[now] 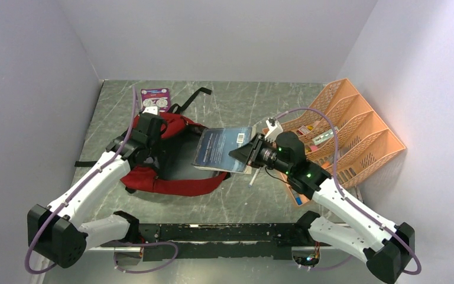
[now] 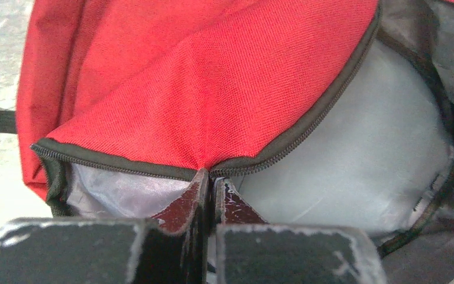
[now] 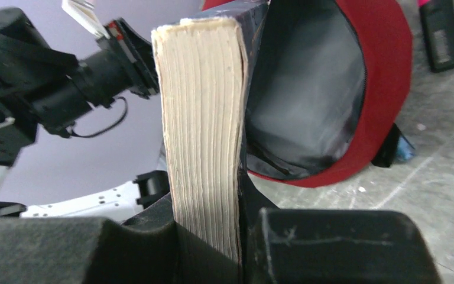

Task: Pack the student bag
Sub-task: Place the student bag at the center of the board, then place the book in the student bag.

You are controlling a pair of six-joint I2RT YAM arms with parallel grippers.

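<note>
Left of your right tool, the student bag is lying on the table, its mouth gaping toward that tool. You are clamping a thick book there, long axis pointing at that opening. Your left tool is pinching the zipper edge, holding the flap up.

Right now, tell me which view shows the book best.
Top external: the book shows most of its dark blue cover with barcode, held beside the student bag. Right wrist shows only its page edge, clamped in the right gripper. Left wrist does not show it.
</note>
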